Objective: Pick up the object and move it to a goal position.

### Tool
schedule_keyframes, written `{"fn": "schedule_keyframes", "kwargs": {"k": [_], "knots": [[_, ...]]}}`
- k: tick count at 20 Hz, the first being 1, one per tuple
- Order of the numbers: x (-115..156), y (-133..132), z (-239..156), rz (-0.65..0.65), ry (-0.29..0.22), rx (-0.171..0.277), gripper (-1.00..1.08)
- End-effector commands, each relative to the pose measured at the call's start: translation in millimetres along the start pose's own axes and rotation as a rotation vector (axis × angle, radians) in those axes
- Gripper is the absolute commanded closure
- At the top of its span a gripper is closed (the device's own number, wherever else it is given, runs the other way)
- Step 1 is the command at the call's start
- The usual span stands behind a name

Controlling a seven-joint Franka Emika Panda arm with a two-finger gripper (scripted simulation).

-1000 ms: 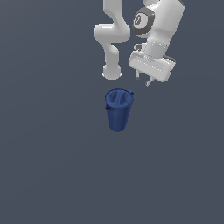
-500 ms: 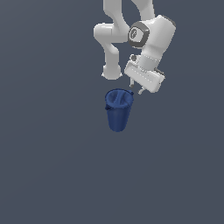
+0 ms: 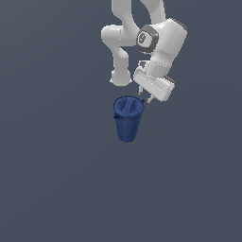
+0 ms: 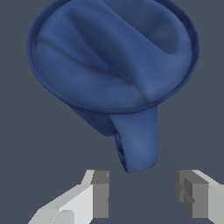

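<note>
Blue pitcher (image 3: 128, 120) upright beneath spread gripper (image 3: 144, 97).

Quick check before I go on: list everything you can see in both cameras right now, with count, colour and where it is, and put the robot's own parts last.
Dark blue tapered plastic-looking pitcher: one, dark blue, upright on the grey floor near the middle of the exterior view, wider at the rim, with a handle-like loop on its side seen in the wrist view.
Plain floor: one, flat dark grey, filling the background of both views.
White robot arm: one, white with grey joints, coming in from the top of the exterior view.
Pincer: one, white with grey pads, open, by the pitcher's rim on the exterior view's right, not gripping it.
</note>
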State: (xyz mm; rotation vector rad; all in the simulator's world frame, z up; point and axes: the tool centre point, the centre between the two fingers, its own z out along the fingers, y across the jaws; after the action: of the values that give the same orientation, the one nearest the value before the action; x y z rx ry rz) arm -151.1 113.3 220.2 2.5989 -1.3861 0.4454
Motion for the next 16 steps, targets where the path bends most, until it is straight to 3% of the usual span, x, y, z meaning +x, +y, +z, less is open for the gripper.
{"fn": "schedule_keyframes", "kwargs": {"k": [1, 16], "knots": [[2, 1, 1, 0.011, -0.004, -0.001, -0.20], [1, 1, 31, 0.011, -0.003, -0.001, -0.20]]}}
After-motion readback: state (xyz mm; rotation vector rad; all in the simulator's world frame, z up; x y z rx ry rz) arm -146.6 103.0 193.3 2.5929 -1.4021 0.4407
